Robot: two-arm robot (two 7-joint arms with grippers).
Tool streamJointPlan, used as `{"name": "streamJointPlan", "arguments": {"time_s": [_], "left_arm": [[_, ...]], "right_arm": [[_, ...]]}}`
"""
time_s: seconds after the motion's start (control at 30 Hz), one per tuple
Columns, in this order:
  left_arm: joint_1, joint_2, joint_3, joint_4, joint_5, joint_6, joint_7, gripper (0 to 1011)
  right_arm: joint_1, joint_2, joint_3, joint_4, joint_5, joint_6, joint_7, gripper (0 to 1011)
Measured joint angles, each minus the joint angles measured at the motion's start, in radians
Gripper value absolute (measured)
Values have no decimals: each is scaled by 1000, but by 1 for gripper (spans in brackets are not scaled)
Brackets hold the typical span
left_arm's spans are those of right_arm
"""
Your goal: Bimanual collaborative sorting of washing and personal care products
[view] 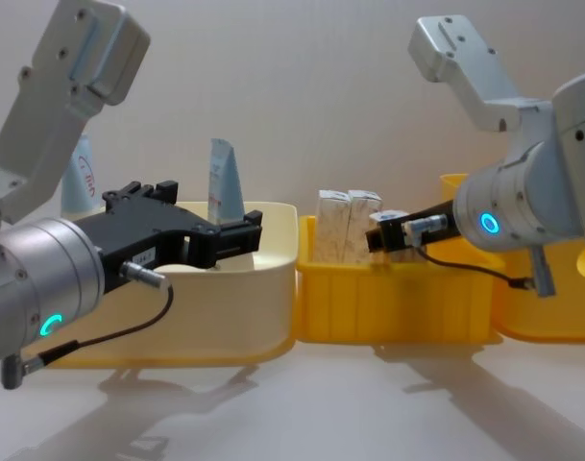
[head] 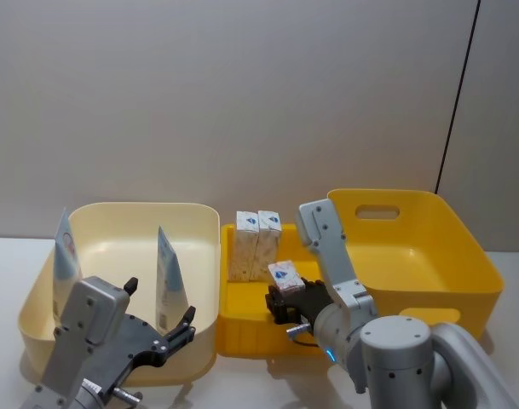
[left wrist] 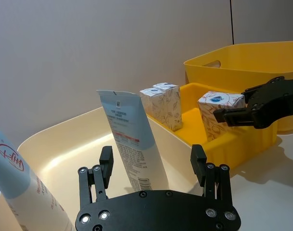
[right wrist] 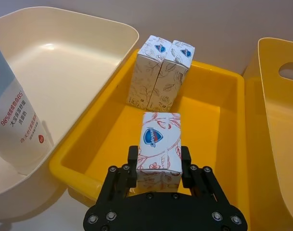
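I'm holding the red-print carton (right wrist: 160,134) clamped by its side faces in the right gripper (right wrist: 159,156), above the small yellow bin (right wrist: 218,120), near two beige cartons (right wrist: 160,72). It's looking light and crushable, so I'm judging a gentle pinch best. The left gripper (left wrist: 152,159) is hanging spread apart by the tube (left wrist: 129,139) standing in the cream bin (left wrist: 64,144). That one looks soft and slick, probably better gripped low.

Your left gripper (view: 215,216) hangs open at the cream bin (view: 263,288), in front of a standing tube (view: 222,173). Your right gripper (view: 383,235) clasps a carton (view: 393,218) over the yellow bin (view: 388,303), just beside two upright cartons (view: 348,226).
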Motion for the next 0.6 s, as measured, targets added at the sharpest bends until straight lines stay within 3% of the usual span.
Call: {"name": "streamJointPlan", "arguments": {"time_s": [0.1,0.6], "left_arm": [[0,0,0,0,0,0,0,1003],[0,0,0,0,0,0,0,1003]], "right_arm": [[0,0,0,1,-1,0,0,445],[1,-2,0,3,-2,1,-1,441]]}}
